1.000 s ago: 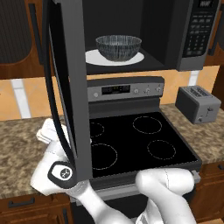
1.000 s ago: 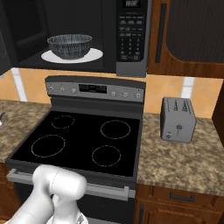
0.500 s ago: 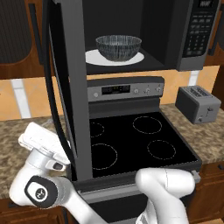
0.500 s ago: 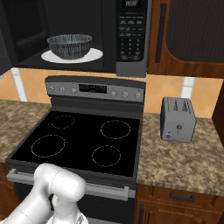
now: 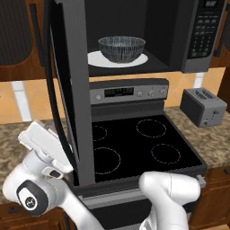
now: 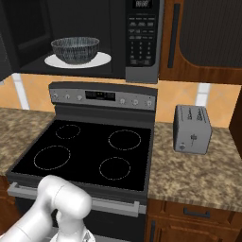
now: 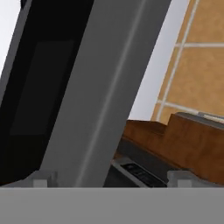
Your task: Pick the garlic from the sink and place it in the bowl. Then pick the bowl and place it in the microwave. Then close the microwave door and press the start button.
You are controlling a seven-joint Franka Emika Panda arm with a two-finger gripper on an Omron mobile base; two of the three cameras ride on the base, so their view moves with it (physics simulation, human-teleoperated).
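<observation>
The microwave (image 5: pixel 179 27) (image 6: pixel 142 75) hangs above the stove with its door (image 5: pixel 74 90) swung wide open to the left. Inside, the bowl (image 5: pixel 121 48) (image 6: pixel 75 49) stands upright on a white turntable plate (image 5: pixel 96 59). The garlic is hidden, and the sink is out of view. My gripper (image 5: pixel 38 139) is low at the left, close to the door's outer face and beside the lower part of its black bar handle (image 5: pixel 53 99). In the hand view the grey door frame (image 7: pixel 109 87) rises close ahead, and the gripper (image 7: pixel 111 179) is open with nothing between its fingertips (image 7: pixel 41 179). The button panel (image 6: pixel 142 45) is on the microwave's right side.
A black glass-top stove (image 5: pixel 139 148) (image 6: pixel 90 151) lies under the microwave. A grey toaster (image 5: pixel 204 107) (image 6: pixel 191 128) stands on the granite counter (image 6: pixel 198 175) to the right. Wooden cabinets (image 6: pixel 203 38) flank the microwave. My arm's elbow (image 5: pixel 170 193) sits in front of the stove.
The arm has swung left and the hand has risen beside the open door's outer face. The bowl and the door have not moved. The gripper has stayed open.
</observation>
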